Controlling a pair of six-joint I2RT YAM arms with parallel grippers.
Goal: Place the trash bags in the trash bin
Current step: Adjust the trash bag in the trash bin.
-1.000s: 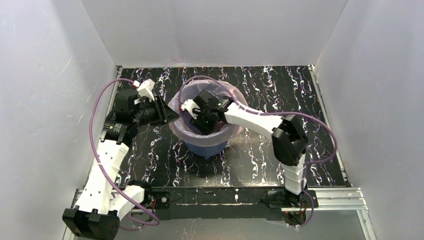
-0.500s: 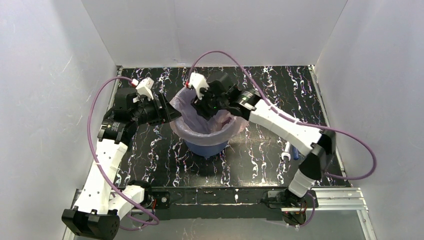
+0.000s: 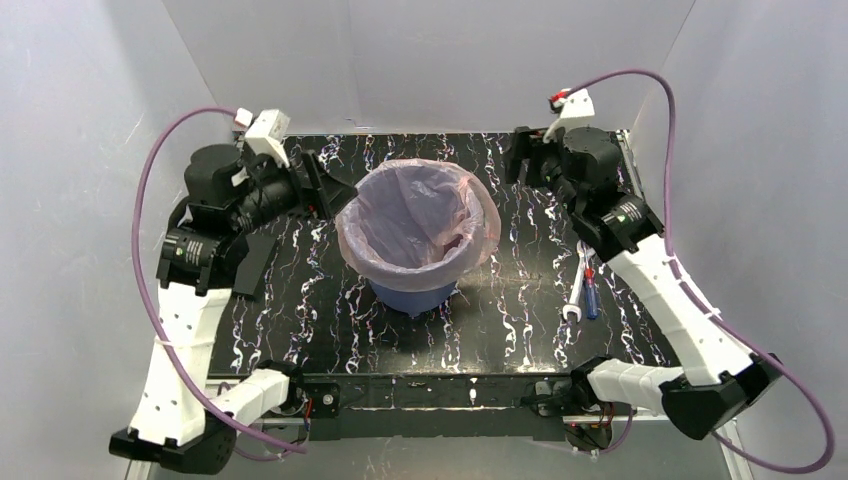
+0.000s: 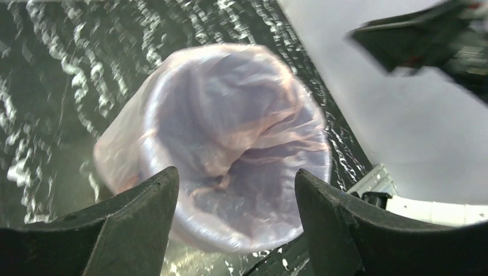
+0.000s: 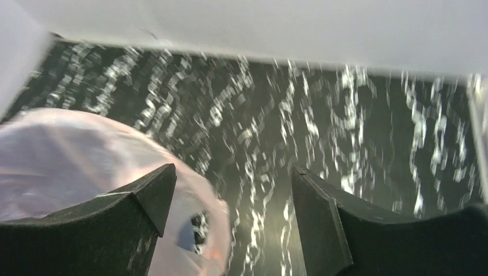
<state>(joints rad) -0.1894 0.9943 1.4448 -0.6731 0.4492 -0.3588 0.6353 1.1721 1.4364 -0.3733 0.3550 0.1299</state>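
Top external view shows the trash bin (image 3: pixel 412 296) standing about mid-table (image 3: pixel 500 335), and I place everything else by it. The trash bag (image 3: pixel 415 215) is already in the bin: its pale pink film lines the inside, and its edge is folded out over the rim all the way round. Only a band of blue wall shows below the film on the near side.

My left gripper (image 3: pixel 335 190) hangs just beside the bin's left rim and points at it. I cannot tell from above whether it touches the film. In the left wrist view the same gripper (image 4: pixel 235 174) has its jaws spread wide with nothing between them. The bag's (image 4: pixel 230 132) open mouth fills the gap beyond them, crinkled and sagging inward.

My right gripper (image 3: pixel 515 160) is raised beyond the bin's right side, toward the back wall and clear of the rim. The right wrist view shows this gripper (image 5: pixel 233 169) also gaping wide and empty. The bag's (image 5: pixel 75 155) pink edge lies low on the left behind one finger, and bare marbled table runs between the fingers.

To the bin's right, well apart from it, a silver wrench (image 3: pixel 576 288) and a blue-handled tool (image 3: pixel 590 298) lie side by side on the table.
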